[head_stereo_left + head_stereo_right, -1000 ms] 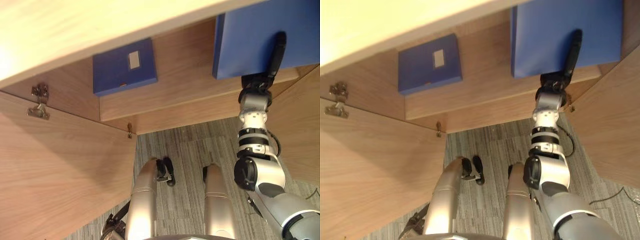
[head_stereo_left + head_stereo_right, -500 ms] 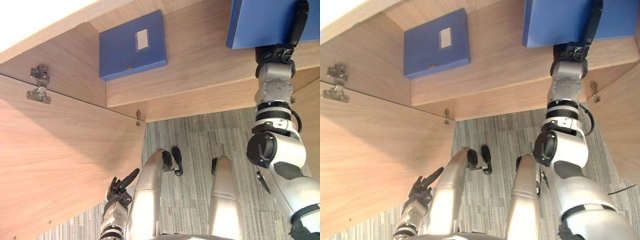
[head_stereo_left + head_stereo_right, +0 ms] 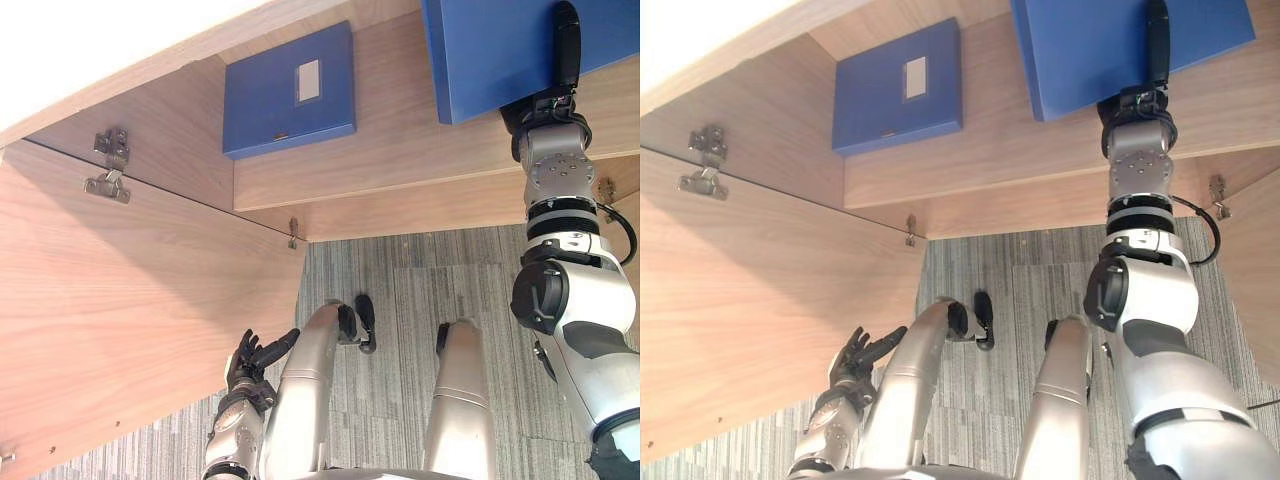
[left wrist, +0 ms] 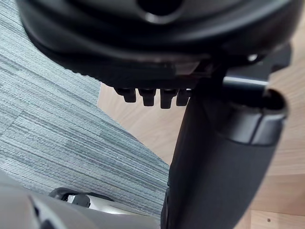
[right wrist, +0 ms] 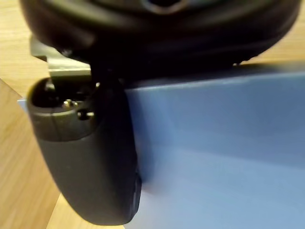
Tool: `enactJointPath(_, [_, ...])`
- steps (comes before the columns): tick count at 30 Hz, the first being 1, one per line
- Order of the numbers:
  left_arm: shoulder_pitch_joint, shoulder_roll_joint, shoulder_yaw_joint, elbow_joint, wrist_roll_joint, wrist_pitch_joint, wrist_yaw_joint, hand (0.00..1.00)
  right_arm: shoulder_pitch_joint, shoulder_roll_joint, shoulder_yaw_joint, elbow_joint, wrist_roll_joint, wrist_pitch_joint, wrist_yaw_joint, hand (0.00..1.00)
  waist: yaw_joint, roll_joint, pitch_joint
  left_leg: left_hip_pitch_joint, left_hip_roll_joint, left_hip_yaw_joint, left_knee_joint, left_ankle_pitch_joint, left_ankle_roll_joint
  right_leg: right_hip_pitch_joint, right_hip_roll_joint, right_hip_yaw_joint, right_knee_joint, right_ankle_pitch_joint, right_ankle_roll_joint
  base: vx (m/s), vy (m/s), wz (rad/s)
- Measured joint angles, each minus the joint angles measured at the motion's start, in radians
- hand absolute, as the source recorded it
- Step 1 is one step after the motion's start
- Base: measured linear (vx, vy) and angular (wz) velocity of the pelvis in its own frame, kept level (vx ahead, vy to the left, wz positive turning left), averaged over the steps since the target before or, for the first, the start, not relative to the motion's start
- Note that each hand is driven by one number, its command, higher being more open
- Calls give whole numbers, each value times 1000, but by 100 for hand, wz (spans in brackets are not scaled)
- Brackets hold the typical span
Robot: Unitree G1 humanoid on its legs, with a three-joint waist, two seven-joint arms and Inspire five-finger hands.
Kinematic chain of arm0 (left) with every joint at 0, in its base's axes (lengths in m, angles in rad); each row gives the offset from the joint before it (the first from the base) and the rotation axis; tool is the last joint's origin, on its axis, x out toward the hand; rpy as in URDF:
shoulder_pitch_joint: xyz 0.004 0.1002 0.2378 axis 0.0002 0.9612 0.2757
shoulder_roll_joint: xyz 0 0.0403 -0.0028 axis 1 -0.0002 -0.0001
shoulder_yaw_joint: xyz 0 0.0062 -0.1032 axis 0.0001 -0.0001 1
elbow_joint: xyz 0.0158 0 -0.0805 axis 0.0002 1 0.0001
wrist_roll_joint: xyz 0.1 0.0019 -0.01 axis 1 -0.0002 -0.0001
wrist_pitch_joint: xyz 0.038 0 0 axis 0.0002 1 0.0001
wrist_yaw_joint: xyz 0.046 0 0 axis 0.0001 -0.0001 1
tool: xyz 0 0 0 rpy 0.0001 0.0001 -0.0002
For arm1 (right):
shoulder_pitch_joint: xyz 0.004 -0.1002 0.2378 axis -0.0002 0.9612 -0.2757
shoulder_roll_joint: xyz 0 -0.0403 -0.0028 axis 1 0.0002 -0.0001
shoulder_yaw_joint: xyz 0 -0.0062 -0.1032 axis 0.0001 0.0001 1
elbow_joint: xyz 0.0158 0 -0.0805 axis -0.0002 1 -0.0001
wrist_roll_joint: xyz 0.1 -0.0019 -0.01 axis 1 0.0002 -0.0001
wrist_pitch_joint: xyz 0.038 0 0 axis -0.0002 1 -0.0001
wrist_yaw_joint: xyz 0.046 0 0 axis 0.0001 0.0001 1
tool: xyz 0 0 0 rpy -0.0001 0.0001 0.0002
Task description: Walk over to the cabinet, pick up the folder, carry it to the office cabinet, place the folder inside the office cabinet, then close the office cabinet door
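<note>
My right hand (image 3: 548, 108) is shut on a large blue folder (image 3: 495, 50), thumb (image 3: 1157, 40) lying across its top face, fingers hidden beneath. The folder hangs over the wooden shelf (image 3: 400, 150) of the open office cabinet, at the upper right. In the right wrist view the thumb (image 5: 90, 157) presses on the blue cover (image 5: 214, 143). My left hand (image 3: 255, 358) is low beside the open left door (image 3: 130, 300), fingers straight, holding nothing; its thumb (image 4: 219, 167) shows in the left wrist view.
A second blue folder (image 3: 288, 95) with a white label lies on the shelf at the left. Metal hinges (image 3: 108, 170) sit on the left door. Another door panel (image 3: 1250, 280) stands open at the right. Grey carpet (image 3: 400, 280) lies below.
The view has shifted. The held folder has moved left, closer to the labelled folder on the shelf. My left hand has risen into view beside the left door.
</note>
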Motion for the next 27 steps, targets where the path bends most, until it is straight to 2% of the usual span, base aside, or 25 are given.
enactJointPath(1, [0, 0, 0, -1, 1, 5, 0, 100, 0, 0, 0, 6, 1, 0, 2, 0, 0, 0, 0, 4, -1, 0, -1, 0, 0, 3, -1, -1, 0, -2, 0, 0, 0, 0])
enactJointPath(2, [0, 0, 0, -1, 1, 8, 0, 100, 0, 1, 0, 9, 2, 0, 2, 100, 0, 1, 0, 6, -2, 0, -2, 0, -1, 5, -2, -1, 0, -3, 0, 0, 0, 0])
enactJointPath(13, [1, -2, 35, 5, 36, 11, 1, 100, 16, 56, -15, 15, -2, -8, 9, 100, -1, 16, -12, 38, -1, -1, -29, 5, -11, 30, 0, -6, -16, -6, -5, -2, 0, 0])
enactJointPath(19, [-12, -6, 136, 73, 36, 8, 8, 100, 35, 161, -69, 12, -1, -65, 10, 100, -7, 14, -20, 62, 3, -7, -47, 2, -17, 64, 4, -19, -51, -3, -7, 0, 0, 0])
enactJointPath(27, [-47, -12, 257, 173, 35, 7, 44, 100, 103, 286, -102, -35, -3, -131, 9, 100, -11, -6, -30, 97, 7, -7, -68, -6, -22, 106, 10, -27, -91, -2, -5, -2, 18, -3])
